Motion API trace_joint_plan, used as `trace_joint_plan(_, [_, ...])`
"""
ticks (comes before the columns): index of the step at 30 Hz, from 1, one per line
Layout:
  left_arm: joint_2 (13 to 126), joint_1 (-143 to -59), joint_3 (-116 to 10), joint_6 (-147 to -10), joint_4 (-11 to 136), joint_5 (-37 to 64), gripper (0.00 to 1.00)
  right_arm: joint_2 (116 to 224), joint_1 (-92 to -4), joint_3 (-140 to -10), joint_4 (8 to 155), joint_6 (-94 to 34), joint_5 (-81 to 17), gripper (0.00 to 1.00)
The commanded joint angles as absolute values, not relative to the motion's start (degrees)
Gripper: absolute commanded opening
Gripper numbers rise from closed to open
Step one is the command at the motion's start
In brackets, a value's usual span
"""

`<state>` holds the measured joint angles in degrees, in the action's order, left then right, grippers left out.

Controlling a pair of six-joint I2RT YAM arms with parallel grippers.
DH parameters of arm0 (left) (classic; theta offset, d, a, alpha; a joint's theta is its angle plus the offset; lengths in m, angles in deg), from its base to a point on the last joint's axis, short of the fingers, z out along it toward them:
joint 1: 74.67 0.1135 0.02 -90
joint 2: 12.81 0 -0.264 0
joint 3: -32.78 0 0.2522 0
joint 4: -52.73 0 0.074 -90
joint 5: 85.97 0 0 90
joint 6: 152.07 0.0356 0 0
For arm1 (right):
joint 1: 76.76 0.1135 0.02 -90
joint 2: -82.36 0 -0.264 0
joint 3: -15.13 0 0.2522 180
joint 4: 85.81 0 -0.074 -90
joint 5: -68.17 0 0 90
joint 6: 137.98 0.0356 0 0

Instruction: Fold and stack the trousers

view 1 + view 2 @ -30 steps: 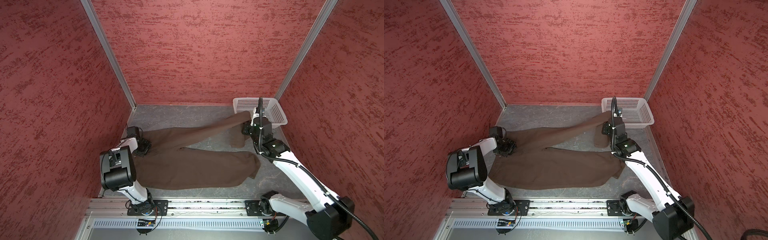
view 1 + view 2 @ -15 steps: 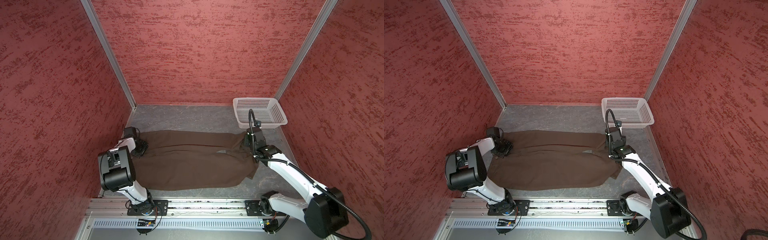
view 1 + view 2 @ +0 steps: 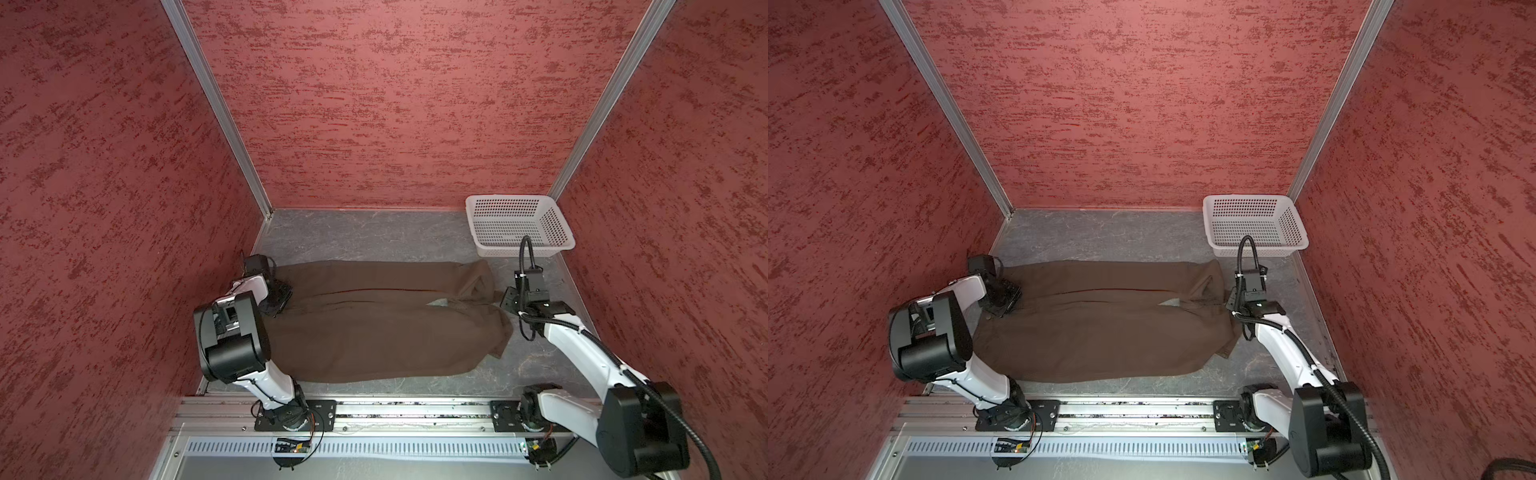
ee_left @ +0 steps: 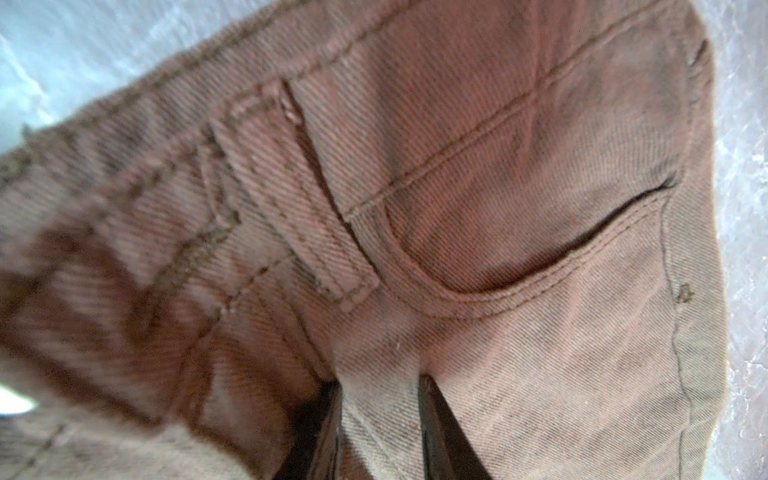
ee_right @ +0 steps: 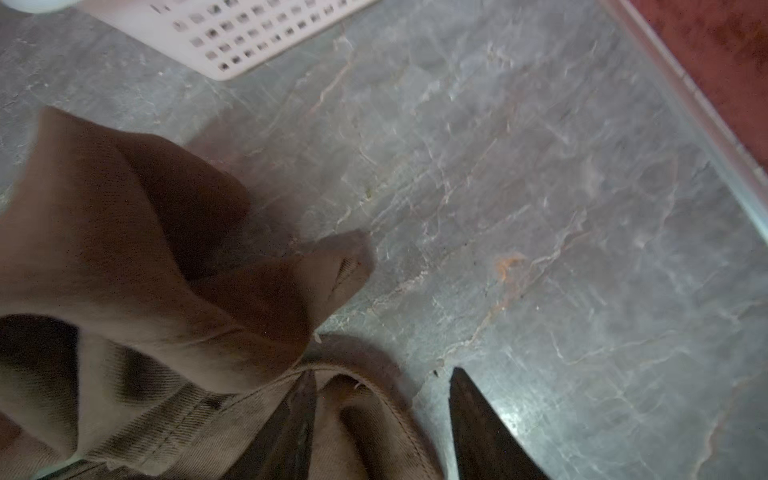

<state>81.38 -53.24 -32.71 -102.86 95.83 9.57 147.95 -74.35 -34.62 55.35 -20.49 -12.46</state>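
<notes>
Far trousers [image 3: 374,332] leg now flat — right gripper [image 5: 382,374] released beside cuffs, left gripper [image 4: 378,382] part open by waistband

The trousers [image 3: 374,332] are showing a plain dark brown, with a fine diagonal weave and matching brown stitching in the left wrist view. The basket [image 3: 557,226] is gleaming white, dotted with rows of small holes. The table [image 3: 374,237] is looking grey, marbled with pale and rusty veins. The walls [image 3: 395,104] are glowing red, streaked with darker flecks.
</notes>
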Motion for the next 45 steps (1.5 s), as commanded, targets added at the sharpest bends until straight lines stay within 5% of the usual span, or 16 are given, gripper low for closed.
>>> trace_joint_plan(1, [83.9, -52.9, -31.4, -101.6, 96.7, 8.0, 0.33, 150.4, -80.7, -34.3, 60.3, -17.2, -25.8, 0.51])
trace_joint_plan(9, [83.8, -53.1, -31.0, -101.6, 96.5, 8.5, 0.33, 159.9, -87.0, -35.0, 71.8, -12.8, -39.3, 0.67])
trace_joint_plan(17, [84.3, -53.7, -31.2, -101.7, 96.5, 8.3, 0.33, 169.3, -87.3, -37.3, 75.9, -11.1, -42.8, 0.67])
trace_joint_plan(21, [84.4, -53.6, -31.8, -101.8, 96.8, 8.5, 0.33, 172.6, -87.3, -39.1, 76.4, -11.1, -43.4, 0.55])
trace_joint_plan(27, [83.1, -53.6, -31.6, -101.8, 96.7, 8.5, 0.33, 177.7, -87.3, -43.2, 76.1, -11.1, -47.0, 0.00])
trace_joint_plan(33, [83.3, -53.4, -31.8, -101.9, 97.1, 9.8, 0.33, 172.1, -87.3, -47.1, 72.3, -10.4, -46.7, 0.00])
trace_joint_plan(45, [82.1, -53.4, -31.0, -102.1, 96.1, 11.2, 0.33, 155.3, -88.0, -62.1, 58.7, -15.7, -24.0, 0.00])
